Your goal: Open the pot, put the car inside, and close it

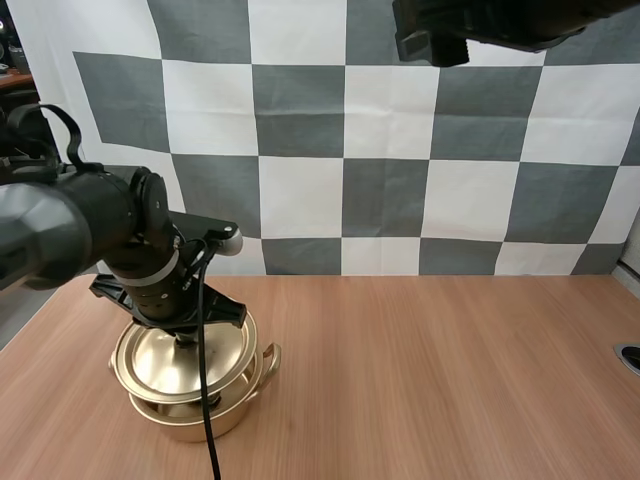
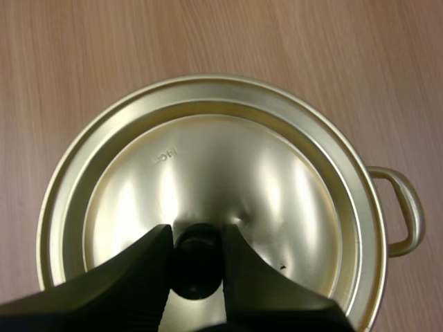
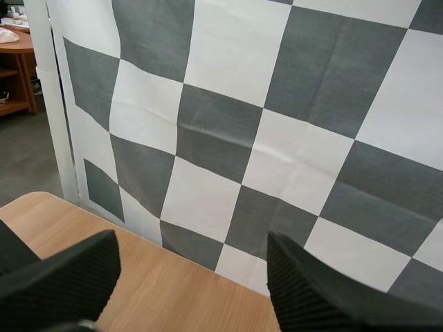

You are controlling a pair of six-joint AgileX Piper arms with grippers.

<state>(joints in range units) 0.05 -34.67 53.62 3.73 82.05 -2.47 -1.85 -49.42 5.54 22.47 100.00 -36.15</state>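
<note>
A gold pot (image 1: 205,415) sits on the wooden table (image 1: 450,380), in the lower left of the high view. Its shiny gold lid (image 2: 228,173) is held just above it. I can see that the lid is lifted a little, with a gap above the rim. One loop handle (image 2: 405,211) sticks out from the side of the pot.

The left hand (image 2: 196,238) is right over the middle of the lid, coming down at a slant from the left. Its two black fingers (image 2: 138,270) are clamped on the small black knob (image 2: 197,273), one on each side, and both touch it.

The right arm (image 1: 480,25) is high up, at the top of the high view, well away from the pot. The right hand (image 3: 190,256) hangs in the air over the far edge of the table. Its fingers (image 3: 62,277) stand wide apart and hold nothing.
</note>
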